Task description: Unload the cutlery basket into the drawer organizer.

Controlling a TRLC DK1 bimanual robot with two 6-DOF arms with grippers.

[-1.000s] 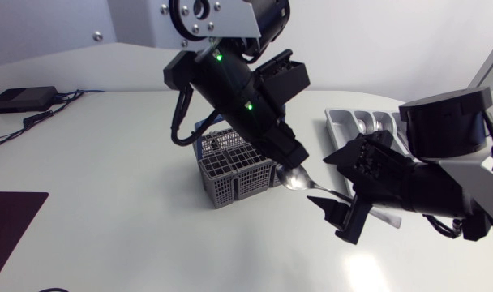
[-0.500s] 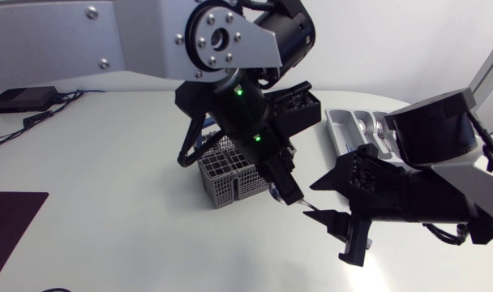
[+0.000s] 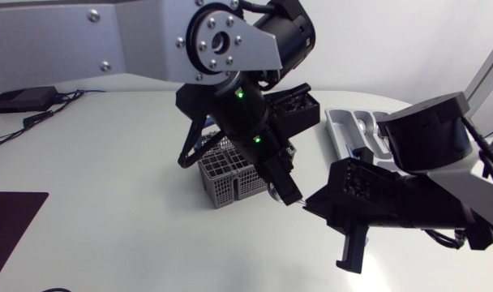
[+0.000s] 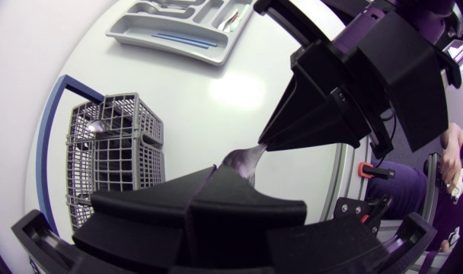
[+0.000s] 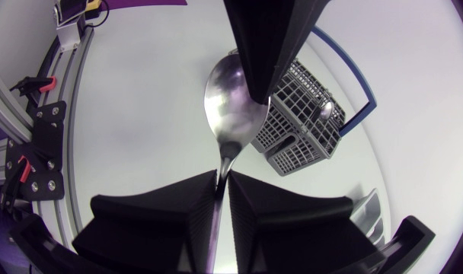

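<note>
A metal spoon (image 5: 233, 106) hangs in the air between my two grippers, right of the grey wire cutlery basket (image 3: 230, 174). My left gripper (image 3: 293, 197) is shut on the spoon's bowl (image 4: 243, 158). My right gripper (image 5: 222, 179) is shut on its handle, its tips close to the left gripper's (image 3: 310, 203). The basket (image 4: 113, 156) has a blue handle and still holds a utensil (image 4: 98, 125). The grey drawer organizer (image 3: 344, 130) lies at the back right, partly hidden behind my right arm; cutlery lies in its compartments (image 4: 182, 30).
A black box (image 3: 21, 98) with cables sits at the table's back left. A dark mat (image 3: 11, 219) lies at the left front edge. The white tabletop runs bare in front of the basket.
My right gripper came up to the spoon and shut on its handle. The left arm turned the spoon early on, then held still.
</note>
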